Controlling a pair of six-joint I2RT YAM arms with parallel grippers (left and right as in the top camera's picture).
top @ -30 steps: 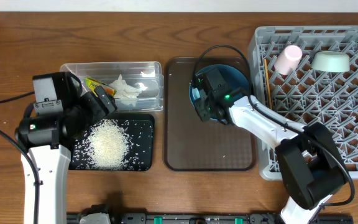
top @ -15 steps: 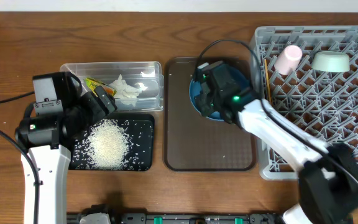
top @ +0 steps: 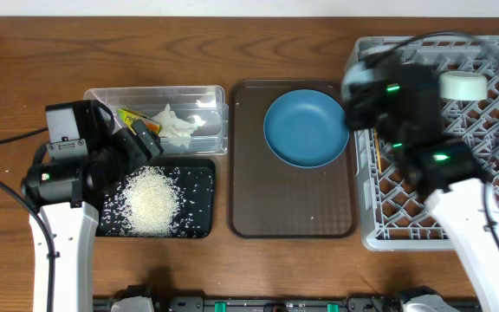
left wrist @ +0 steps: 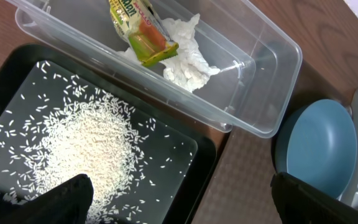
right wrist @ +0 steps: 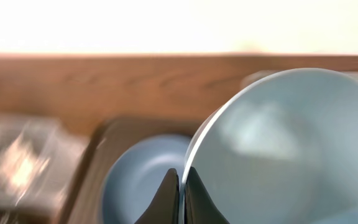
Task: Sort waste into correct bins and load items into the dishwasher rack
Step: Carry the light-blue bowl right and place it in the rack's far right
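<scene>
- The right jaws are clenched on the thin rim of the small light-blue bowl (right wrist: 272, 143), edge-on; I'd fear it pivots or slips before it settles among the pegs of the dishwasher rack (top: 492, 173), where a pale green bowl (top: 462, 85) sits
- Beneath those jaws the blue plate (top: 306, 128) lies on the brown tray (top: 293, 208)
- The left jaws gape, holding nothing; under them the black tray (left wrist: 205, 163) carries rice (left wrist: 86, 143), beyond it the clear tub (left wrist: 278, 81) holds the wrapper (left wrist: 143, 34) and tissue (left wrist: 182, 59)
</scene>
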